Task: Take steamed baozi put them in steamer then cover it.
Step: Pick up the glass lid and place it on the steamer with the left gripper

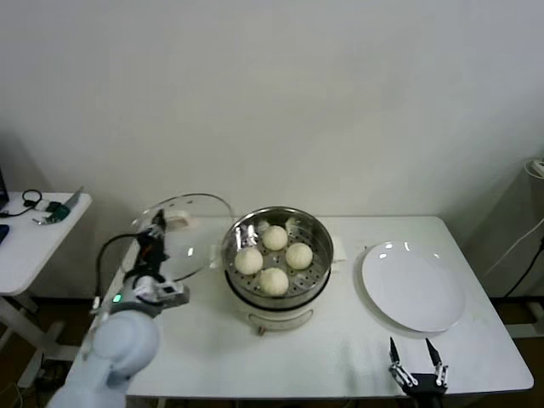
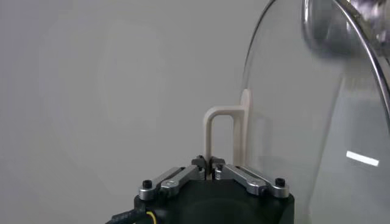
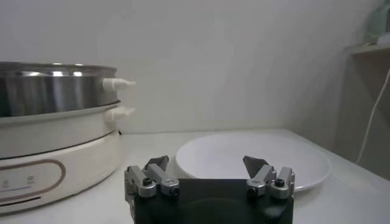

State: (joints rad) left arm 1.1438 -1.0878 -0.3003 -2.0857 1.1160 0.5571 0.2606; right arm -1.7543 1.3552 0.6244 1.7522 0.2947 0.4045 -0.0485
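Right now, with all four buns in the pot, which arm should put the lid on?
Left. Its claw is shut on the glass lid's handle, holding it tilted beside the steamer. The right claw sits open near the table's front edge, by the empty plate, holding nothing.

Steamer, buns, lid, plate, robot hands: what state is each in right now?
Steamer: uncovered.
Buns: four, all inside the steamer.
Lid: off, tilted, held beside the steamer.
Plate: bare.
Left end effector: shut on the lid's handle.
Right end effector: open, holding nothing, near the table's front edge.
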